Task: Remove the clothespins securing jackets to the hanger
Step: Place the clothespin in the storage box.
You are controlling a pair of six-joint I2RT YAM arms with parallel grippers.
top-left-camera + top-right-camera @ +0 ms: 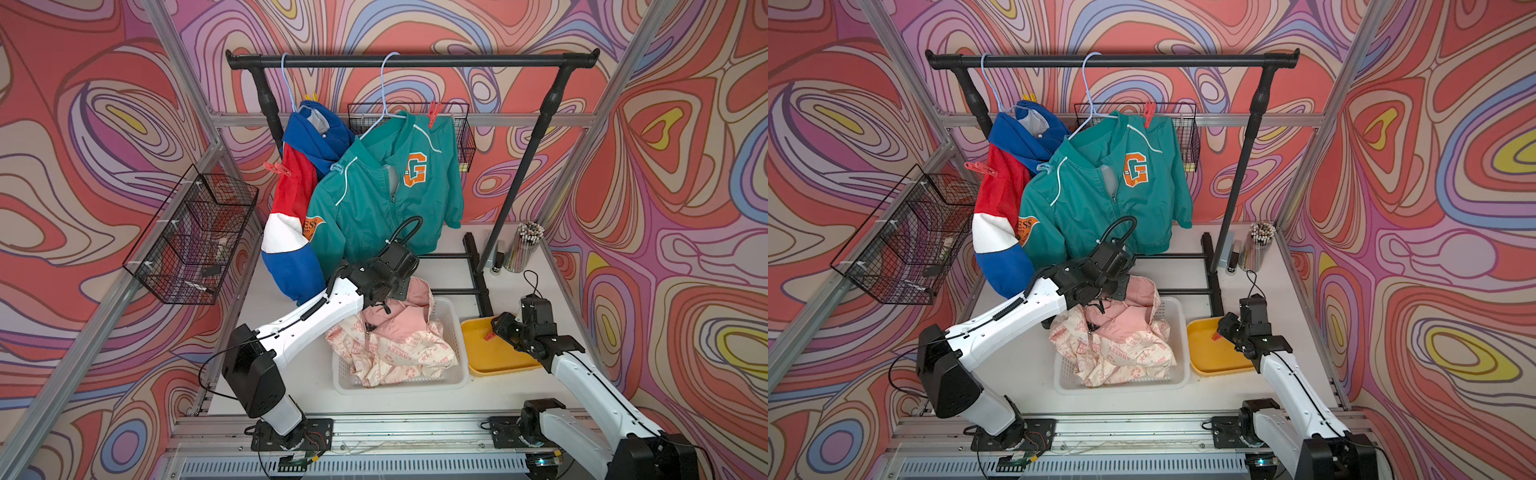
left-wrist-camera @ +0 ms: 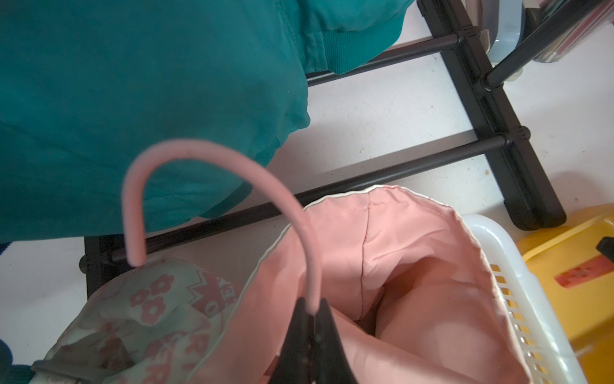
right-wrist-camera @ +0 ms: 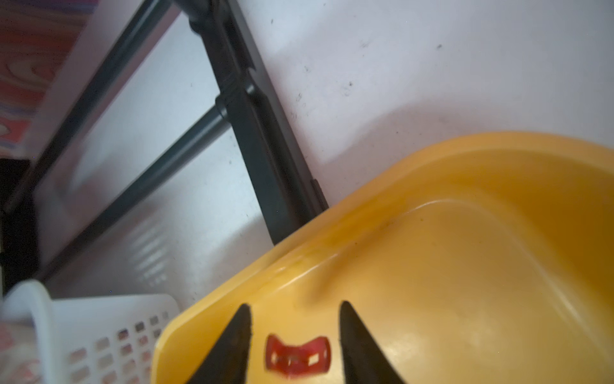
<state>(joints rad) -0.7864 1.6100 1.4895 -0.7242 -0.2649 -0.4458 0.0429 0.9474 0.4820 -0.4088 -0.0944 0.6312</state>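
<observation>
In both top views a blue-red-white hooded jacket [image 1: 299, 174] and a teal jacket [image 1: 390, 187] hang on light-blue hangers [image 1: 384, 83] from the black rail. Red clothespins [image 1: 434, 113] [image 1: 277, 168] clip both, a light-blue clothespin [image 1: 337, 167] sits on the teal shoulder, and a yellow clothespin [image 1: 314, 97] tops the hood. The pink-and-cream jacket [image 1: 395, 336] lies in a white basket [image 1: 453, 316]. My left gripper [image 2: 312, 307] is shut on its pink hanger hook [image 2: 212, 186]. My right gripper [image 3: 295, 309] is open over the yellow tray [image 3: 465, 266]. A red clothespin [image 3: 298, 357] lies between its fingers, touching neither.
The rack's black base bars [image 1: 473, 266] run behind the basket and tray. A wire basket [image 1: 191, 237] hangs on the left frame and another wire basket [image 1: 465, 137] behind the teal jacket. A cup of pencils [image 1: 523, 245] stands at the back right.
</observation>
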